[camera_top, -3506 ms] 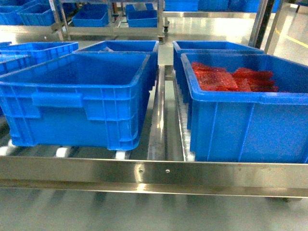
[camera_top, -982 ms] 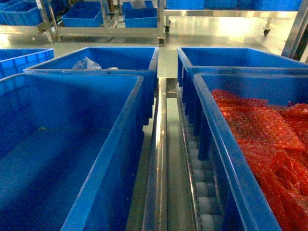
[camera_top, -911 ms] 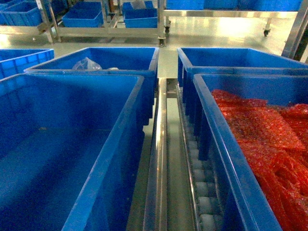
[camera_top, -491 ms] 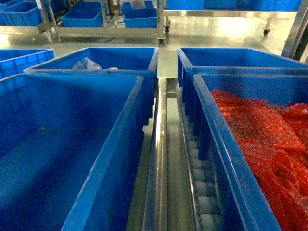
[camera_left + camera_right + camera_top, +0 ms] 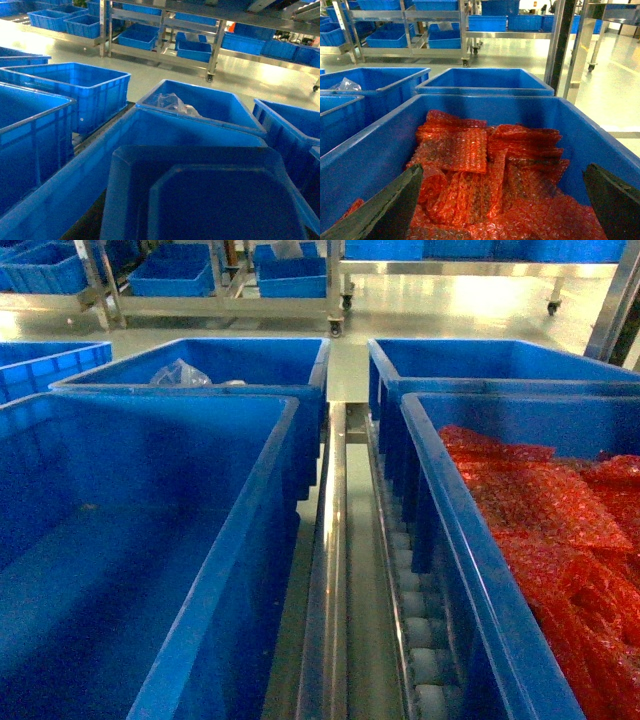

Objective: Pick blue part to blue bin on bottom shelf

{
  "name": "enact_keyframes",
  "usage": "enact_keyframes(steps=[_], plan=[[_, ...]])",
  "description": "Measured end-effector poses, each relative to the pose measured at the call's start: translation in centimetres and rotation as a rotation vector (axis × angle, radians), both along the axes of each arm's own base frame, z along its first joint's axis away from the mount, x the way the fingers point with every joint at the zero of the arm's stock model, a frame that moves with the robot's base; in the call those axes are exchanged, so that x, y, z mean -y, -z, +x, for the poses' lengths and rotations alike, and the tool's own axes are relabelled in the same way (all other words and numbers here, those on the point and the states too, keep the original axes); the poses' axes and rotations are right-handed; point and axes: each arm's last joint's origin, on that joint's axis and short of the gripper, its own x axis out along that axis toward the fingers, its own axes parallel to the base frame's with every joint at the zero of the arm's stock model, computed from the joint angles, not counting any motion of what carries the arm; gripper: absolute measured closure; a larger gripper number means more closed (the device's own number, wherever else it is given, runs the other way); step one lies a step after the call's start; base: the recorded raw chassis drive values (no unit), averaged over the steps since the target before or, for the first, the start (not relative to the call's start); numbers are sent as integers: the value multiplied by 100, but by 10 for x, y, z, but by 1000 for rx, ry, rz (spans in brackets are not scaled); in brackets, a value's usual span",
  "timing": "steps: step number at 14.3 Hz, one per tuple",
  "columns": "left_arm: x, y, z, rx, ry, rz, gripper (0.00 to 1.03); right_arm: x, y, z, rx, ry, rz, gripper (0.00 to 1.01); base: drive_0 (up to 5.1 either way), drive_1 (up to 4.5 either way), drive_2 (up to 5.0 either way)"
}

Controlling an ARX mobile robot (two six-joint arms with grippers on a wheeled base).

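Three views, all close over the blue bins, facing the far racks.
Head looks down the steel rail (image 5: 325, 570) between the empty bin (image 5: 120, 540) and the red bubble-wrap bin (image 5: 530, 540). Left wrist sits low over the empty bin (image 5: 75, 180); right wrist low over the bubble-wrap bin (image 5: 485, 175). All three share the crumpled clear bag (image 5: 178, 372).

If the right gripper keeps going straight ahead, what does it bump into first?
Most likely the red bubble-wrap bags piled in the blue bin: the open right gripper points almost level towards them, though exact depth is unclear.
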Motion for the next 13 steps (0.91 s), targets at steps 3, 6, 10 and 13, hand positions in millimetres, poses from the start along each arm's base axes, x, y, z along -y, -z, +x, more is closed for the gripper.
enact_keyframes(steps=[3,6,10,13], plan=[[0,0,0,0,0,0,60,0,0,0,0,0,0,3,0,0,0],[0,0,0,0,0,0,60,0,0,0,0,0,0,3,0,0,0],[0,0,0,0,0,0,60,0,0,0,0,0,0,3,0,0,0],[0,0,0,0,0,0,60,0,0,0,0,0,0,3,0,0,0]])
